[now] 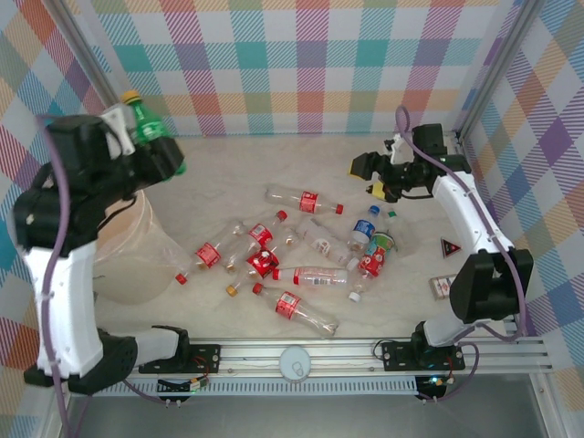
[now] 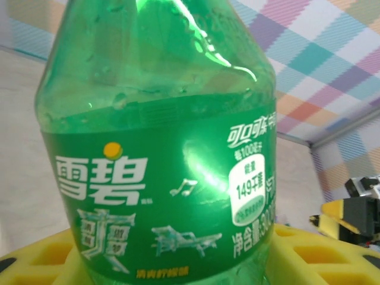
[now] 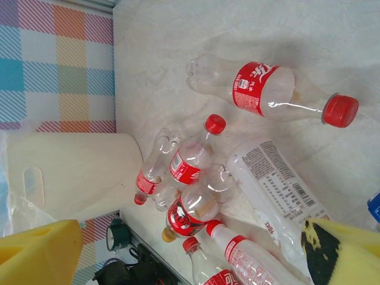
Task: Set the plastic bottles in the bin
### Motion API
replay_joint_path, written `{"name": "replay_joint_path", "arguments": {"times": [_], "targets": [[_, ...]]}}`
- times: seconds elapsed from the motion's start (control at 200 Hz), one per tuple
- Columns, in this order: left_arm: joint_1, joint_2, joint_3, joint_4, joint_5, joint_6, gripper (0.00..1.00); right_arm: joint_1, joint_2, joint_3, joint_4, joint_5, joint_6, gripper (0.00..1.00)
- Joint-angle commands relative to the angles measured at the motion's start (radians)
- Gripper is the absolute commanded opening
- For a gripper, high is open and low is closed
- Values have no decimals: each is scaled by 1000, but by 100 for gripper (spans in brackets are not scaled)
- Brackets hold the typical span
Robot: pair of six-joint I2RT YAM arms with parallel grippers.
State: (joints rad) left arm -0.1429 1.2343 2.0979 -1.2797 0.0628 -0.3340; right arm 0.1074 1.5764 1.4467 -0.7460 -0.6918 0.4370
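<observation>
My left gripper [image 1: 157,151] is shut on a green plastic bottle [image 1: 141,117] with a yellow cap, held high near the cream bin [image 1: 132,265] at the left. In the left wrist view the green bottle [image 2: 160,148] stands between the yellow fingers [image 2: 41,255]. Several clear red-labelled bottles [image 1: 274,260] lie in the middle of the table, one [image 1: 306,201] farther back, and a blue-labelled one [image 1: 365,224] at the right. My right gripper [image 1: 368,178] hangs open and holds nothing at the far right, above and behind the pile. Below it are bottles [image 3: 196,202].
A small red-and-white box [image 1: 442,287] and a dark triangular sign [image 1: 449,246] lie by the right arm's base. A metal rail [image 1: 365,351] with a round white disc [image 1: 294,363] runs along the near edge. Checked walls close in the back and sides.
</observation>
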Motion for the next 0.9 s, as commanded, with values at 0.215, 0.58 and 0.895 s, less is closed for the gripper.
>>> {"name": "replay_joint_path", "arguments": {"times": [0.215,0.58,0.895], "targets": [[174,-82,-85,-212,-361,100,0,-3,56,37,-83,-12,-129,95],[617,-53,-383,-19,-120,141,0,-3,43,-14,-93,0,-168,96],[626,22,-590,51,-104,159,0,-2,41,-37,-94,26,-181,96]]}}
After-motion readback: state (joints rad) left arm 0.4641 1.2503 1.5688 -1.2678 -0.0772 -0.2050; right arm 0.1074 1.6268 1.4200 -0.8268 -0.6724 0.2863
